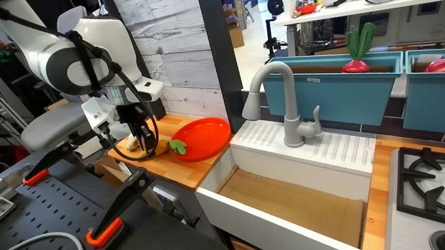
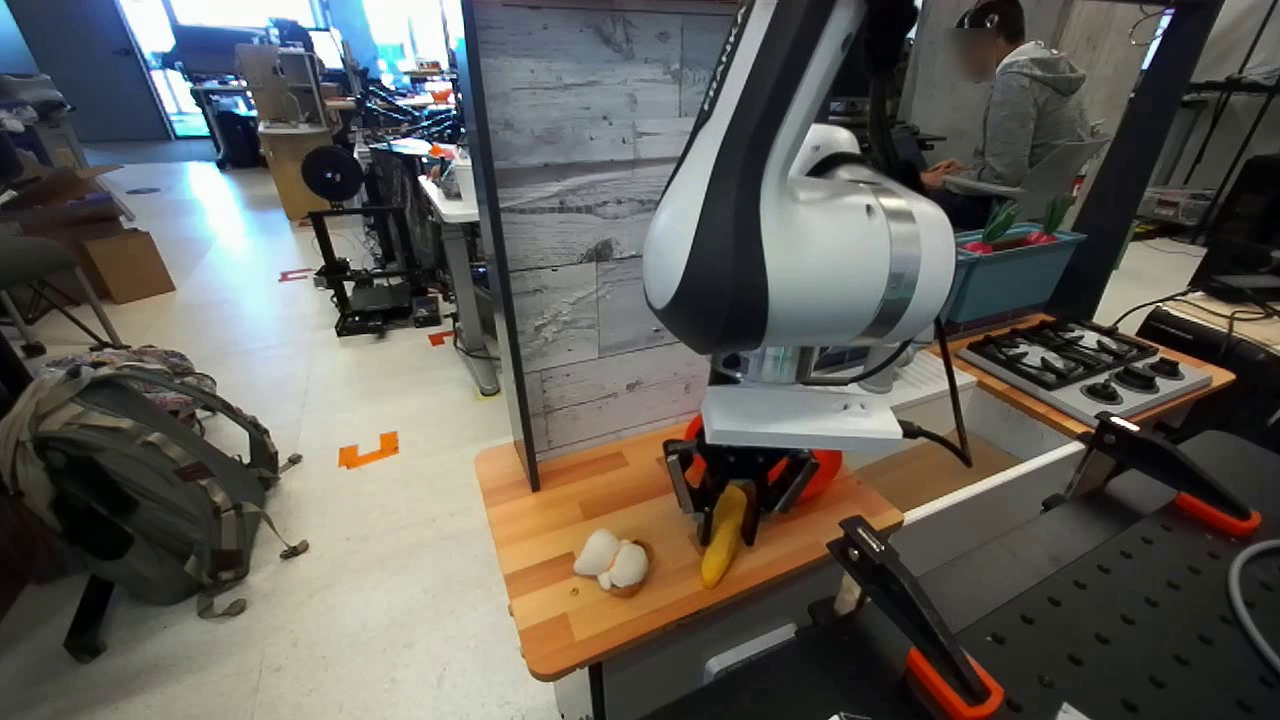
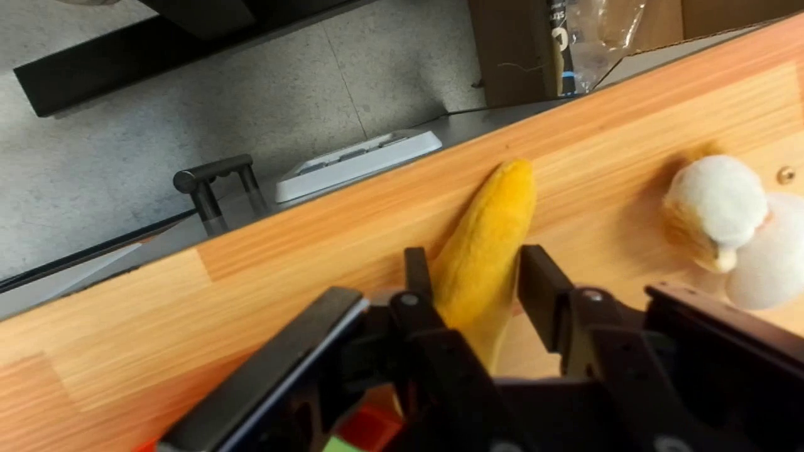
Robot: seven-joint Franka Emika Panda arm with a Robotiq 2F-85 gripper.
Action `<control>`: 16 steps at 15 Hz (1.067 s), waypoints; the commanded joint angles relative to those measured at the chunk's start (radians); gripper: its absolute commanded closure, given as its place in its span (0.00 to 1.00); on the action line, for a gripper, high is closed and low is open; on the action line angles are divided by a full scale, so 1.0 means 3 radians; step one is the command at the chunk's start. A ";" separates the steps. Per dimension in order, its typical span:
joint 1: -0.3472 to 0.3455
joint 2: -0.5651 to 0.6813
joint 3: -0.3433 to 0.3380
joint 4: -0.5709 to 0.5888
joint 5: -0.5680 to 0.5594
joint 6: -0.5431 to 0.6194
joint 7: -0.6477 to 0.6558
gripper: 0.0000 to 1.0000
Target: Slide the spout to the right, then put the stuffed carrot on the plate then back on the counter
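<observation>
Tool [image 3: 476, 282] around tapered, yellow-orange stuffed carrot [image 3: 493, 232].

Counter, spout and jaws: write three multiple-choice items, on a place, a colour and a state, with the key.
1. Where does the plate lie?
A) In the sink basin
B) On the stove
C) On the counter

2. What colour is the spout?
A) Grey
B) Green
C) Black

3. How do the jaws stand?
A) Pressed together, nothing between
B) Flanking the stuffed carrot
C) Clamped on the plate

1: C, an exterior view shows it resting on the wood.
2: A, its arched tube is grey in that view.
3: B, the wrist view shows one on each side of its yellow-orange body.
</observation>
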 commanded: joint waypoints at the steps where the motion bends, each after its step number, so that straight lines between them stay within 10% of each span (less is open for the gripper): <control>1: 0.0175 0.0074 -0.0172 0.0145 -0.0139 -0.0119 0.0256 0.88; 8: 0.0284 -0.0124 -0.0218 -0.0095 -0.0255 0.0009 0.0303 1.00; 16: -0.0189 -0.0526 0.0021 -0.0457 -0.0074 0.0424 0.0163 0.99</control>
